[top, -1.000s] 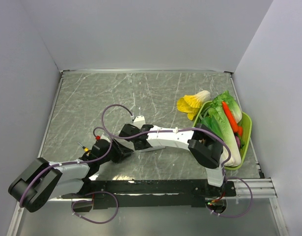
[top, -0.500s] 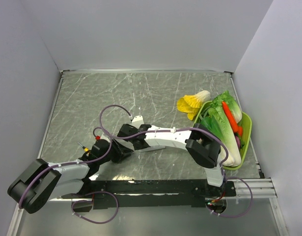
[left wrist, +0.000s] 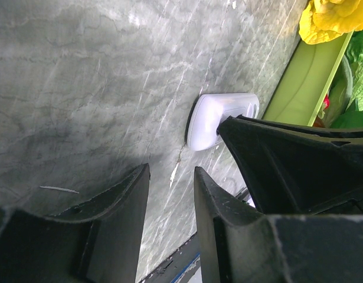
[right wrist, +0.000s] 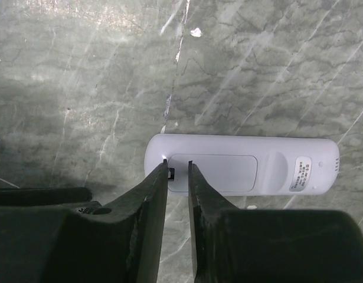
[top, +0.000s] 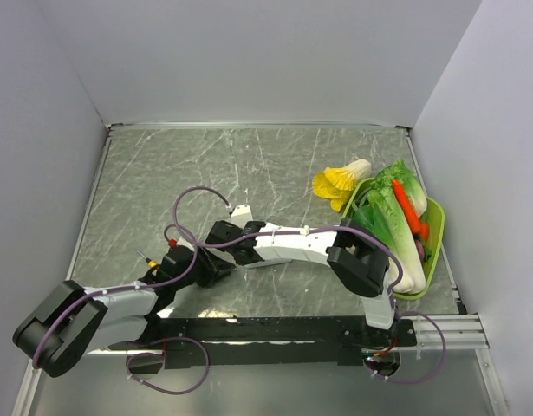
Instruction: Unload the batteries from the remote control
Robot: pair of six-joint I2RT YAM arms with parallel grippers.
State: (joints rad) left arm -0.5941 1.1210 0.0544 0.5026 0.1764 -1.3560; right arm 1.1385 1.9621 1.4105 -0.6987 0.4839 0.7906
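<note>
Since the right tool (right wrist: 177, 168) is narrowed to a slit, gripping nothing, tips on the cover catch (right wrist: 171, 173) at the 9 o'clock end of the remote control (right wrist: 246, 168) lying on the worktop (right wrist: 81, 88), I'd hook gently so it doesn't skate.

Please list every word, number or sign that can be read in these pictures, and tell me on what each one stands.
Small printed label near the right end of the remote control, seen in the right wrist view: a few lines of print, too small and blurred to read.
No other text, brand, number or sign can be made out in any view.
</note>
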